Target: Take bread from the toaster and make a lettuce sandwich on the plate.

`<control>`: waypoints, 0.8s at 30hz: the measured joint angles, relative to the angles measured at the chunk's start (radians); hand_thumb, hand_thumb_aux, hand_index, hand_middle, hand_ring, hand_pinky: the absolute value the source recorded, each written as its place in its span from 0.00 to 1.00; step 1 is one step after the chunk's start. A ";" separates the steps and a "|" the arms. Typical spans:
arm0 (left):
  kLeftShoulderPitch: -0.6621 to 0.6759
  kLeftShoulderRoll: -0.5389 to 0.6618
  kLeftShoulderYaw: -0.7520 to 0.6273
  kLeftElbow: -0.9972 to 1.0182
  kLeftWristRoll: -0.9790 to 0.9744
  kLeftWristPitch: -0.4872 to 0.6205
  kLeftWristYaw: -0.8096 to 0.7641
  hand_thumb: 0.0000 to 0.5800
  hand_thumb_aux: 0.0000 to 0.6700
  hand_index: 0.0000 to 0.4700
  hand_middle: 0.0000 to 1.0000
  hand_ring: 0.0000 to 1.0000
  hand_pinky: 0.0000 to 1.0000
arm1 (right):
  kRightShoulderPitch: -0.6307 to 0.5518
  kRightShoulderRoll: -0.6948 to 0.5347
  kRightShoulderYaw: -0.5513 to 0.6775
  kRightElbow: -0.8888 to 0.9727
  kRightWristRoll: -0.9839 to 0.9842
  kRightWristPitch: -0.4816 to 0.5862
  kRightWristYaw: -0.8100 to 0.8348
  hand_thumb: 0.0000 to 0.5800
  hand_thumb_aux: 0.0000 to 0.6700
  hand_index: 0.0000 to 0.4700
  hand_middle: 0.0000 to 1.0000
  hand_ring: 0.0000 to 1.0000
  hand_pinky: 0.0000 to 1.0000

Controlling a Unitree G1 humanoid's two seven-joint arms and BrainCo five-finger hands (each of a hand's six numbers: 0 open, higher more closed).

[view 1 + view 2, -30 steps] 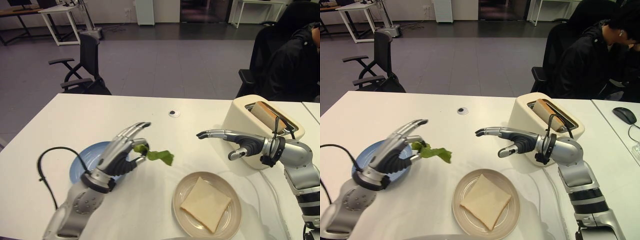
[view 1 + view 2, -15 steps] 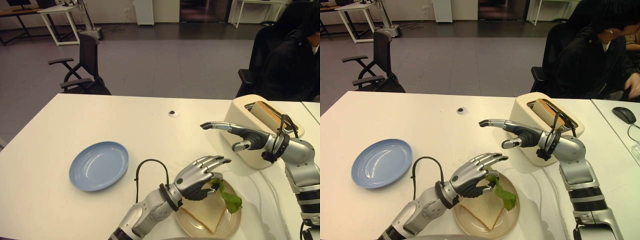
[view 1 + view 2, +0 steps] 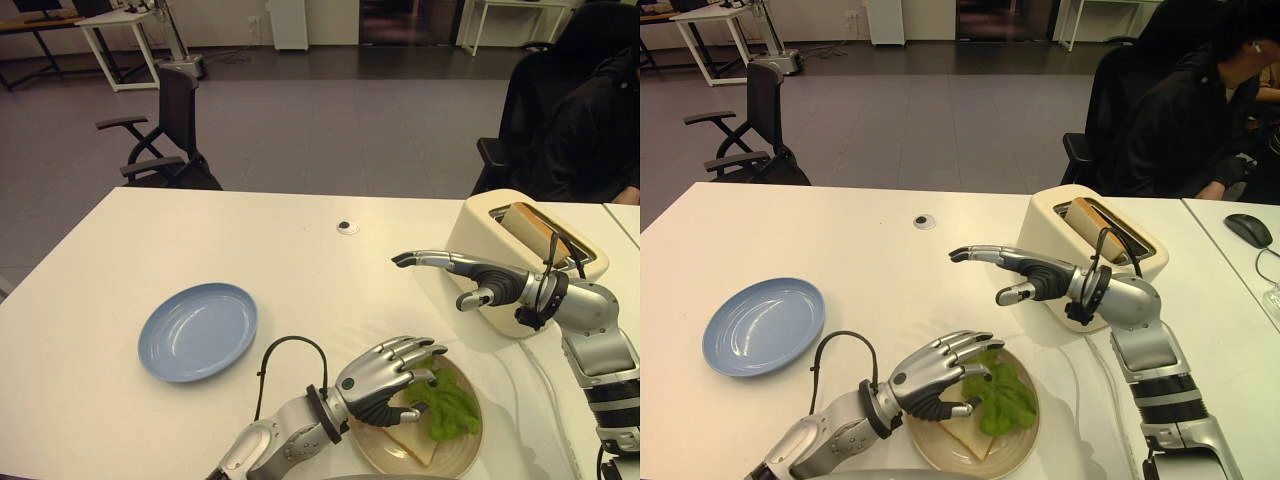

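**Laying lettuce on the bread, with a second slice in the toaster**

The left hand [image 3: 385, 375] hangs low over the left side of the plate [image 3: 477, 438], covering the edge of the leaf. It isn't gripping the lettuce [image 3: 447, 408] but merely rests above it. The lettuce lies spread across the slice of bread [image 3: 416, 453] on that plate.

Beyond the plate, up and to its right, the right hand [image 3: 470, 282] hovers stretched out and holds nothing. It is just in front of the toaster [image 3: 478, 232], which stands past the plate's far right edge. A second slice [image 3: 534, 228] pokes up out of the toaster's slot. Well to the left of the plate sits a blue plate [image 3: 197, 330].

I'd expect the leaf to be light and limp, liable to cling or drag along when the hand lifts off. The toasted slice looks light too, stiffer than the leaf but easy to crush or crumble. The best hold is probably a gentle pinch on the flat faces of its raised top edge, lifting straight up so that the toaster does not shift.
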 measured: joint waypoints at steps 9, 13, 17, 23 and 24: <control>0.022 0.072 0.039 -0.020 -0.003 -0.023 -0.011 1.00 1.00 1.00 0.00 0.00 0.00 | 0.003 -0.001 0.002 0.000 -0.002 -0.010 0.004 0.00 0.00 0.00 0.00 0.00 0.00; 0.026 0.101 0.058 -0.019 -0.017 -0.039 -0.013 1.00 1.00 1.00 0.00 0.00 0.00 | 0.006 -0.005 0.002 0.001 -0.001 -0.014 0.007 0.00 0.00 0.00 0.00 0.00 0.00; 0.042 0.110 0.067 -0.020 -0.019 -0.054 -0.014 1.00 1.00 1.00 0.00 0.00 0.00 | 0.008 -0.006 0.001 0.007 0.000 -0.017 0.015 0.00 0.00 0.00 0.00 0.00 0.00; 0.048 0.125 0.113 -0.040 -0.049 -0.071 -0.015 0.81 0.57 0.57 0.00 0.00 0.00 | 0.008 -0.008 0.000 0.026 0.001 -0.023 0.023 0.00 0.00 0.00 0.00 0.00 0.00; 0.050 0.131 0.116 -0.044 -0.055 -0.074 -0.017 0.64 0.40 0.40 0.00 0.00 0.00 | 0.008 -0.008 0.000 0.028 0.001 -0.024 0.023 0.00 0.00 0.00 0.00 0.00 0.00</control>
